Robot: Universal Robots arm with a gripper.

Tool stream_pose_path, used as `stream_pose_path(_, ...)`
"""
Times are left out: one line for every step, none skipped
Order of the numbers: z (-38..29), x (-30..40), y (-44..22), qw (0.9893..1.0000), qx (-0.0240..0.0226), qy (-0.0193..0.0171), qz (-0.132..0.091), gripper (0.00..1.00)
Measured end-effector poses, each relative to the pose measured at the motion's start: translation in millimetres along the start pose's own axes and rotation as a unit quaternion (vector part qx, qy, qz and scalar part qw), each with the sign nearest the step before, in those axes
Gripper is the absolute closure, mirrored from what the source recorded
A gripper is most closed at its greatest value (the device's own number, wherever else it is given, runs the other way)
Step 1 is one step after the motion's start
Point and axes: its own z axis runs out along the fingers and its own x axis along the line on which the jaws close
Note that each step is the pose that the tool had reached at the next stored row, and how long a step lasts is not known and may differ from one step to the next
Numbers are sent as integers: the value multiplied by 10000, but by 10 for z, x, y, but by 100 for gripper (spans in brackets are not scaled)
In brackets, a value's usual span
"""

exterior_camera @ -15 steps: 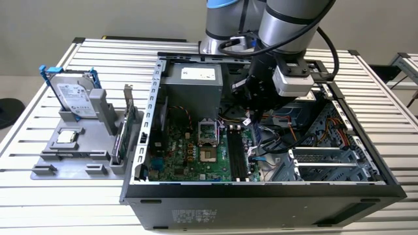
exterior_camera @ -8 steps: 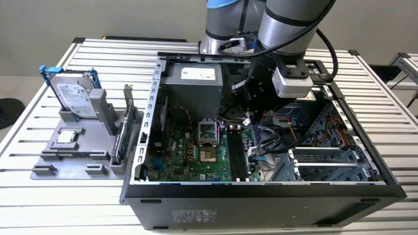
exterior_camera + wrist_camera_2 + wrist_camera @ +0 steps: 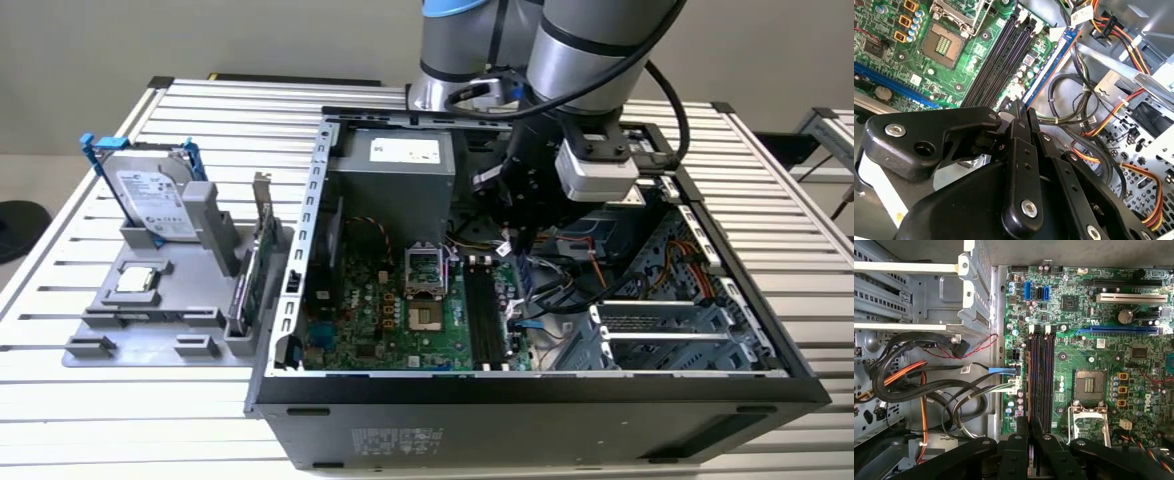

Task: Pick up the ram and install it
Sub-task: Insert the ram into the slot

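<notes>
Ribbed metal slats make up the surface (image 3: 801, 250) carrying the open black computer case (image 3: 534, 410), with a grey holder rack (image 3: 147, 310) toward its edge on the exterior view's left. Reaching down into the case, the black gripper (image 3: 1021, 112) has its fingers (image 3: 1029, 120) pressed on the long blue-green ram stick (image 3: 1049, 70), seemingly edge-on just beside the black memory slots (image 3: 1040, 370) on the green motherboard (image 3: 1089, 355), aligned lengthwise for seating. It has not entered a slot.
</notes>
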Motion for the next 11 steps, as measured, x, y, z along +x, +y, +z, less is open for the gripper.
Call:
stream_pose_path(3,0,0,10000,0,1,0,100)
stream_pose_path(6,0,0,10000,-1,1,0,100)
stream_pose_path(9,-1,0,10000,-1,1,1,100)
stream_pose_path(11,-1,0,10000,-1,1,1,100)
stream_pose_path(21,0,0,10000,1,1,0,100)
stream_pose_path(30,-1,0,10000,0,2,0,100)
stream_pose_path(39,0,0,10000,0,2,0,100)
stream_pose_path(51,0,0,10000,0,3,0,100)
stream_pose_path(68,0,-1,10000,0,3,0,100)
stream_pose_path(85,-1,-1,10000,0,3,0,100)
stream_pose_path(102,-1,-1,10000,0,3,0,100)
